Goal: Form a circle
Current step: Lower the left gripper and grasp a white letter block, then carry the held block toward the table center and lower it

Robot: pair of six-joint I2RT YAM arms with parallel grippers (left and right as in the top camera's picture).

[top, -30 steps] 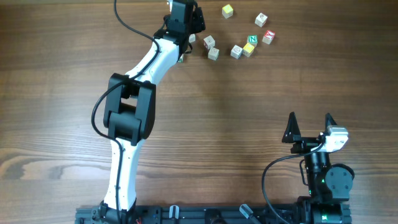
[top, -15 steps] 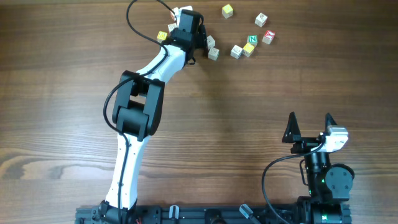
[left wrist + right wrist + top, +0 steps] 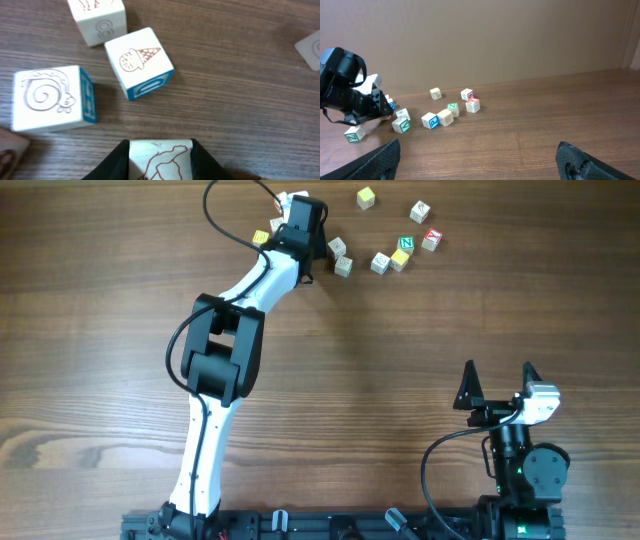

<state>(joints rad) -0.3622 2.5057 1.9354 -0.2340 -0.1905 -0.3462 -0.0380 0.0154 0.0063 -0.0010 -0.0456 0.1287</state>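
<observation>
Wood-grain table (image 3: 90,330) fills the overhead view. Left of centre at the top, a yellow cube (image 3: 260,238) lies just beside the white left arm (image 3: 215,360), which reaches from the bottom edge to the top of the frame. In the left wrist view the left gripper (image 3: 160,146) is clenched on a white cube (image 3: 161,162) with a brown drawing on top, its black fingers (image 3: 120,165) pressed to both sides. Whether that cube is off the table I cannot tell. Above it in that view sit a snail cube (image 3: 47,97) and an ice-cream cube (image 3: 139,59), both with blue sides, set apart.

Right of the arm in the overhead view, the circle (image 3: 380,262) is not a closed ring. Its five cubes, three white, one yellow and a green N, lie in a shallow curve in the upper middle. The long axis runs left to right and the open side faces the top edge. A red cube (image 3: 431,239) sits just right of the green one. At lower right the right gripper (image 3: 498,375) stands released, fingers wide, pointing up the frame, well apart from every cube.
</observation>
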